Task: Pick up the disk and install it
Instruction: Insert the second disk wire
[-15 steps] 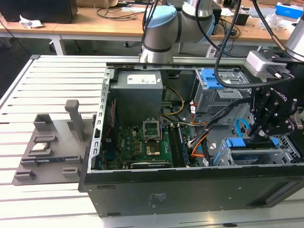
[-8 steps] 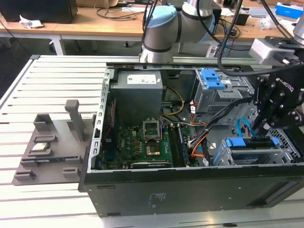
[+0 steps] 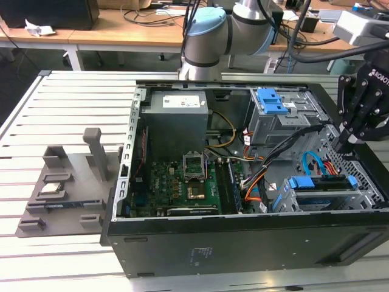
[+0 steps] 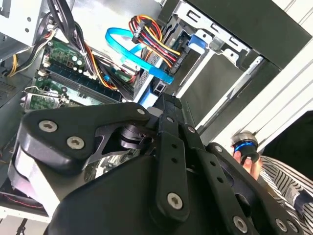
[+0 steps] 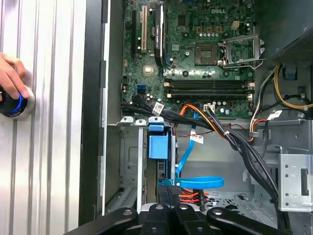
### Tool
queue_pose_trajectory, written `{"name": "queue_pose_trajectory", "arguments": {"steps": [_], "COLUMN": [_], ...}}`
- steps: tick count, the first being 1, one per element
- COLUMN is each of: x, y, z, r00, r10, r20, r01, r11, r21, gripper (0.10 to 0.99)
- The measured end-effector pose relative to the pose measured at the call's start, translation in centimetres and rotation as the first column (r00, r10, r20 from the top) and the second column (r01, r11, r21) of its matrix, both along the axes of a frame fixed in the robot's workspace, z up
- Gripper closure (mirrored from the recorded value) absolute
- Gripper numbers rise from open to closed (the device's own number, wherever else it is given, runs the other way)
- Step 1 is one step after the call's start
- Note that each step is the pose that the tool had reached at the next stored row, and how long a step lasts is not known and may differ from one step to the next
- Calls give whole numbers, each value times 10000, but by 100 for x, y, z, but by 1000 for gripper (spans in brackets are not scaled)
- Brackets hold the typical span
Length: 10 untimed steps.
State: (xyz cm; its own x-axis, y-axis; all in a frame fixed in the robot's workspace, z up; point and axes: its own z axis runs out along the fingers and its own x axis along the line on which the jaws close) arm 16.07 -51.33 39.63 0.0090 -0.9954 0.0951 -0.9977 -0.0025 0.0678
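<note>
The disk [image 3: 325, 182] stands on edge in the lower drive cage [image 3: 364, 188] at the case's front corner, on the exterior view's right, with blue plastic along its top edge and a blue tab [image 5: 157, 146] at one end. My black gripper [image 3: 341, 146] hangs just above the disk's end nearest the case wall. Its fingers are shut together with nothing between them, as both wrist views show [image 4: 163, 100] [image 5: 168, 192]. Whether the fingertips touch the disk I cannot tell. A looped blue data cable [image 5: 198, 182] lies right beside the fingertips.
The open computer case [image 3: 182, 249] lies on a slatted metal table [image 3: 67, 109]. A second grey cage with a blue latch [image 3: 271, 100] sits at the back. Cable bundles [image 5: 234, 142] cross beside the lower cage. A person's hand [image 5: 10, 81] rests on a blue-lit button [image 5: 17, 104].
</note>
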Motion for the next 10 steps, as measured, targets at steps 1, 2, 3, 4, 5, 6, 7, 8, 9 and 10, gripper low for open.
{"name": "queue_pose_trajectory", "arguments": {"steps": [1,2,3,4,5,6,7,8,9,10], "x": [0,0,0,0,0,0,0,0,0,0], "y": [1,1,1,0,0,0,0,0,0,0], "z": [1,1,2,3,3,3,3,3,3,3], "r00": [10000,10000,10000,10000,10000,10000,10000,10000,10000,10000], "r10": [0,-1,0,0,0,0,-1,0,-1,0], "r20": [0,0,0,0,0,0,0,0,0,0], "r01": [0,1,0,0,0,0,1,0,1,0], "r11": [10000,10000,10000,10000,10000,10000,10000,10000,10000,10000], "r21": [0,-1,-1,-3,-3,-2,-2,-2,-3,-3], "gripper": [980,980,980,980,980,980,980,980,980,980]}}
